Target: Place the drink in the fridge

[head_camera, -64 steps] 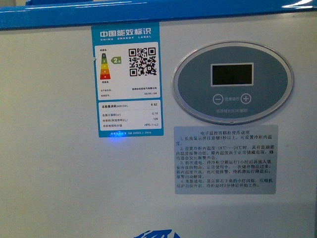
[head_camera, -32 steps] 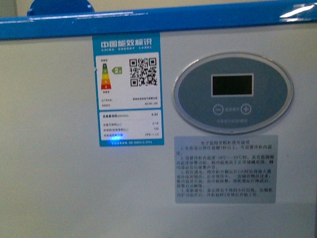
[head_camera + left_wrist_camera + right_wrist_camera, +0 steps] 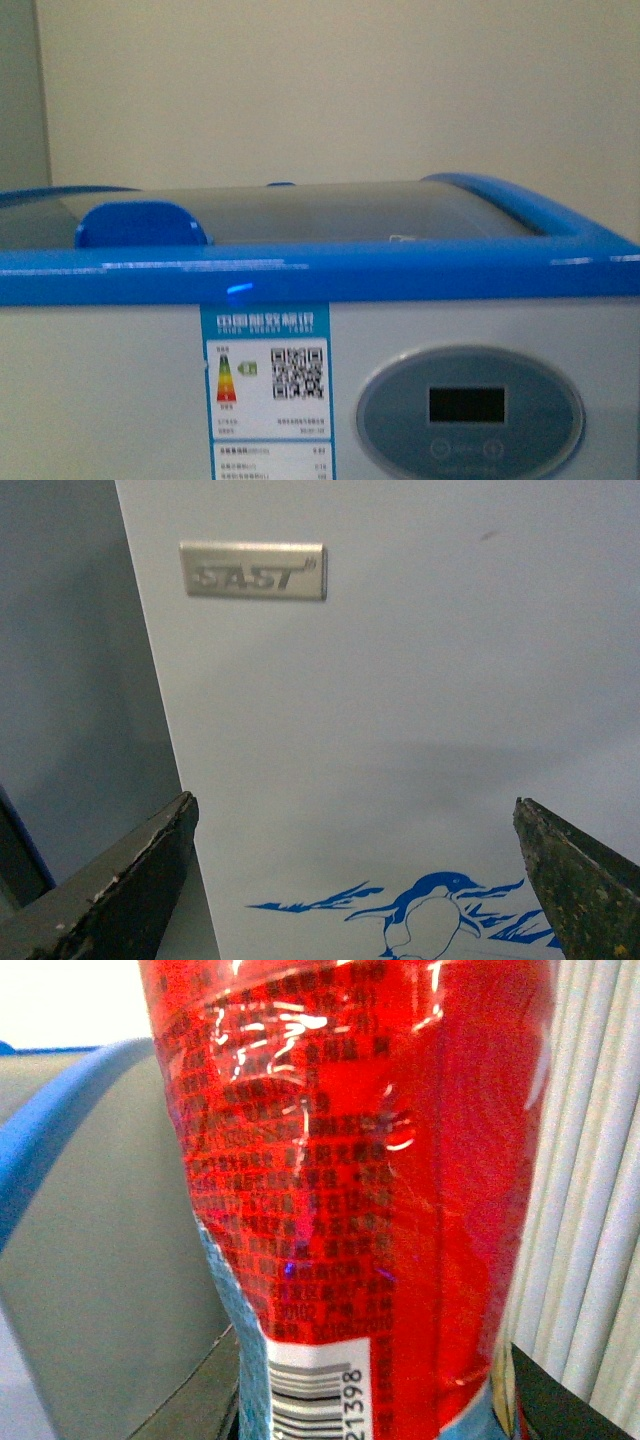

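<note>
The drink [image 3: 350, 1190] looms close before the fridge [image 3: 40, 1135].

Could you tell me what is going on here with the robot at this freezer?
The robot faces the fridge, a white chest freezer with a blue rim. Its right gripper appears to hold the drink, whose red label fills that wrist view. The left gripper is open and empty, pointing at the penguin picture on the front. The glass lid looks shut; the drink is not yet inside.
</note>
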`<state>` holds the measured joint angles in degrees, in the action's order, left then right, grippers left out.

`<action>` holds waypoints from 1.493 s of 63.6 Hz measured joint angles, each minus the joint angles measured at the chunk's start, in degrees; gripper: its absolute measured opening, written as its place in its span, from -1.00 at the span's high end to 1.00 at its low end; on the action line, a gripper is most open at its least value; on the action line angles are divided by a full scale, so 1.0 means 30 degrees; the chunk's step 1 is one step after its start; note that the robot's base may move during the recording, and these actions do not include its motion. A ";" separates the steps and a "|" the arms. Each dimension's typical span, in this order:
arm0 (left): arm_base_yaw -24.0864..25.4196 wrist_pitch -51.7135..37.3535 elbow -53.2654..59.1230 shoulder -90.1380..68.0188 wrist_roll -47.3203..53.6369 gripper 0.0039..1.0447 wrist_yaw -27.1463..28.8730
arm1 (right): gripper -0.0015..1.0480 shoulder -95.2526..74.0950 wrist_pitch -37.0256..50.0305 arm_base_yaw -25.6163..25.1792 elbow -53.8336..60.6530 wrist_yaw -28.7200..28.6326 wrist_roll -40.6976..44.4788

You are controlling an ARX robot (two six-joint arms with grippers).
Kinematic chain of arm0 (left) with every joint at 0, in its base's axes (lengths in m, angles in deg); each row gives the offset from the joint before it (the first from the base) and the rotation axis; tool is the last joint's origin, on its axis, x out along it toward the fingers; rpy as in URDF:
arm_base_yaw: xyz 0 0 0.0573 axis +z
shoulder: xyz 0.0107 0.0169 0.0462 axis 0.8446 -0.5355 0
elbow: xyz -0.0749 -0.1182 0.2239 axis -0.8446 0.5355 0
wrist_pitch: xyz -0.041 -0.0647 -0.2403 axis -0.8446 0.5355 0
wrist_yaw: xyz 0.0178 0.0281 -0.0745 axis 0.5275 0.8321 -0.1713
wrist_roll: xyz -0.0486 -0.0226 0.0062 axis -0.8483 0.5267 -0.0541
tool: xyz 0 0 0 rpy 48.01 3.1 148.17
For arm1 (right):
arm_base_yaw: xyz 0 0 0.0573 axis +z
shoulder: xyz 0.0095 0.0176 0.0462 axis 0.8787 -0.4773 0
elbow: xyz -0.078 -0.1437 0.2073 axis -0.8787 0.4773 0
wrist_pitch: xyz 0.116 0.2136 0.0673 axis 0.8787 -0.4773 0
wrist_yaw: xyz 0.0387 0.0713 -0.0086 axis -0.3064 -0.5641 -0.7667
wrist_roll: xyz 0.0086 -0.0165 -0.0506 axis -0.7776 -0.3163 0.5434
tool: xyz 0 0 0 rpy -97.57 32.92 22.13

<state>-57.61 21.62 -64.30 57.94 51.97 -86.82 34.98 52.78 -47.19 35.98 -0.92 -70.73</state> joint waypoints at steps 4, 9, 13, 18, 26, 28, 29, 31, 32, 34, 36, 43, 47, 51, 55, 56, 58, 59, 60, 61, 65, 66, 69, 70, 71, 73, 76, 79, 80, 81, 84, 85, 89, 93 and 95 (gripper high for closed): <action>0.0000 -0.0007 0.0000 0.0000 0.0000 -0.85 -0.0007 | 0.23 0.0000 0.0000 0.0000 0.0000 0.0000 0.0000; 0.0000 -0.0007 0.0000 0.0000 0.0007 -0.85 -0.0015 | 0.23 0.0000 0.0000 0.0000 0.0000 0.0007 0.0022; 0.0000 -0.0007 0.0000 0.0000 0.0007 -0.85 -0.0007 | 0.23 0.0000 0.0000 0.0000 0.0000 0.0000 0.0007; 0.0000 -0.0007 0.0000 0.0000 0.0007 -0.85 -0.0015 | 0.23 0.0000 0.0000 0.0000 0.0000 0.0007 0.0015; 0.0000 0.0000 0.0000 0.0000 0.0007 -0.85 -0.0007 | 0.23 0.0000 0.0000 0.0000 0.0000 0.0007 0.0007; 0.0000 -0.0007 0.0000 0.0000 0.0000 -0.85 -0.0007 | 0.23 0.0000 0.0000 0.0000 0.0000 0.0007 0.0000; 0.0000 -0.0007 0.0000 0.0000 0.0007 -0.85 0.0000 | 0.23 0.0000 0.0000 0.0000 0.0000 0.0007 0.0000; 0.0000 -0.0007 0.0000 0.0000 0.0007 -0.85 -0.0007 | 0.23 0.0000 0.0000 0.0000 0.0000 0.0007 0.0007; 0.0000 -0.0007 0.0000 0.0000 0.0007 -0.85 -0.0007 | 0.23 0.0000 0.0000 0.0000 0.0000 0.0007 0.0007; 0.0000 0.0000 0.0000 0.0000 0.0000 -0.85 0.0000 | 0.23 0.0000 0.0000 0.0000 0.0000 0.0007 0.0007; 0.0000 -0.0007 0.0000 0.0000 0.0007 -0.85 -0.0007 | 0.23 0.0000 0.0000 0.0000 0.0000 0.0007 0.0007; 0.0000 -0.0007 0.0000 0.0000 0.0007 -0.85 -0.0007 | 0.23 0.0000 0.0007 0.0000 -0.0007 0.0007 0.0007; 0.0000 -0.0007 0.0000 0.0000 0.0007 -0.85 -0.0007 | 0.23 0.0000 0.0007 0.0000 -0.0007 0.0015 0.0007; 0.0022 0.0044 -0.0022 -0.0044 -0.0109 -0.85 -0.0146 | 0.23 0.0000 0.0015 0.0000 -0.0007 0.0007 0.0007; 0.0648 0.0896 -0.0510 -0.1107 -0.0991 -0.85 -0.1865 | 0.23 0.0000 0.0007 0.0000 -0.0007 0.0015 0.0007; 0.0816 0.0845 -0.0597 -0.1494 -0.1188 -0.85 -0.2193 | 0.23 0.0000 0.0007 0.0000 -0.0007 0.0015 0.0007; 0.1275 0.0393 -0.0896 -0.2900 -0.1523 -0.85 -0.2885 | 0.23 0.0000 0.0007 0.0000 -0.0007 0.0015 0.0007; 0.1399 0.0138 -0.0984 -0.3388 -0.1537 -0.85 -0.3235 | 0.23 0.0000 0.0007 0.0000 -0.0007 0.0007 0.0007; 0.1537 -0.0036 -0.1042 -0.3694 -0.1523 -0.85 -0.3373 | 0.23 0.0000 0.0007 0.0000 -0.0007 0.0015 0.0007; 0.1800 -0.0925 -0.1297 -0.5049 -0.1464 -0.85 -0.3840 | 0.23 0.0000 0.0007 0.0000 -0.0007 -0.0007 0.0007; 0.2667 -0.3985 -0.2280 -0.8998 -0.0437 -0.85 -0.5115 | 0.23 0.0000 0.0007 0.0015 -0.0007 -0.0022 0.0007; 0.2769 -0.4481 -0.2470 -0.9595 -0.0342 -0.85 -0.5268 | 0.23 0.0000 0.0007 0.0015 -0.0007 -0.0022 0.0007; 0.3096 -0.6237 -0.3228 -1.1766 0.0590 -0.85 -0.5887 | 0.23 0.0000 0.0007 0.0015 -0.0007 0.0000 0.0007; 0.3184 -0.7074 -0.3621 -1.2801 0.1078 -0.85 -0.6207 | 0.23 0.0000 0.0007 0.0015 -0.0007 0.0022 0.0007; 0.3228 -0.7490 -0.3810 -1.3296 0.1326 -0.85 -0.6382 | 0.23 0.0000 0.0007 0.0015 -0.0007 0.0022 0.0007; 0.3308 -0.8247 -0.4197 -1.4265 0.1712 -0.85 -0.6725 | 0.23 0.0000 0.0007 0.0015 -0.0007 0.0022 0.0007; 0.3344 -0.9624 -0.4954 -1.6036 0.2805 -0.85 -0.7584 | 0.23 0.0000 0.0007 0.0015 -0.0007 0.0022 0.0007; 0.3300 -1.0994 -0.5778 -1.7857 0.4568 -0.85 -0.8794 | 0.23 0.0000 0.0007 0.0015 -0.0007 0.0007 0.0007; 0.3249 -1.1358 -0.6098 -1.8491 0.5107 -0.85 -0.9253 | 0.23 0.0000 0.0007 0.0015 -0.0007 0.0000 0.0007; 0.3169 -1.1723 -0.6550 -1.9329 0.6258 -0.85 -0.9952 | 0.23 0.0000 0.0007 0.0015 -0.0007 0.0000 0.0007; 0.2980 -1.1883 -0.7344 -2.0684 0.8765 -0.85 -1.1511 | 0.23 0.0000 0.0007 0.0015 0.0000 0.0015 0.0007; 0.2900 -1.1817 -0.7592 -2.1048 0.9632 -0.85 -1.1956 | 0.23 0.0000 0.0007 0.0015 -0.0007 0.0022 0.0007; 0.2616 -1.0892 -0.8502 -2.2141 1.2735 -0.85 -1.4557 | 0.23 0.0000 0.0007 0.0015 -0.0007 0.0007 0.0007; 0.2441 -0.9945 -0.9165 -2.2644 1.4447 -0.85 -1.5759 | 0.23 0.0000 0.0007 0.0015 -0.0007 0.0007 0.0007; 0.2346 -0.9304 -0.9573 -2.2913 1.5416 -0.85 -1.6436 | 0.23 0.0000 0.0007 0.0015 0.0000 0.0007 0.0007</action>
<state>-50.58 -6.29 -93.02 -10.80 98.22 -136.13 34.98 52.80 -47.14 35.98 -0.90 -70.71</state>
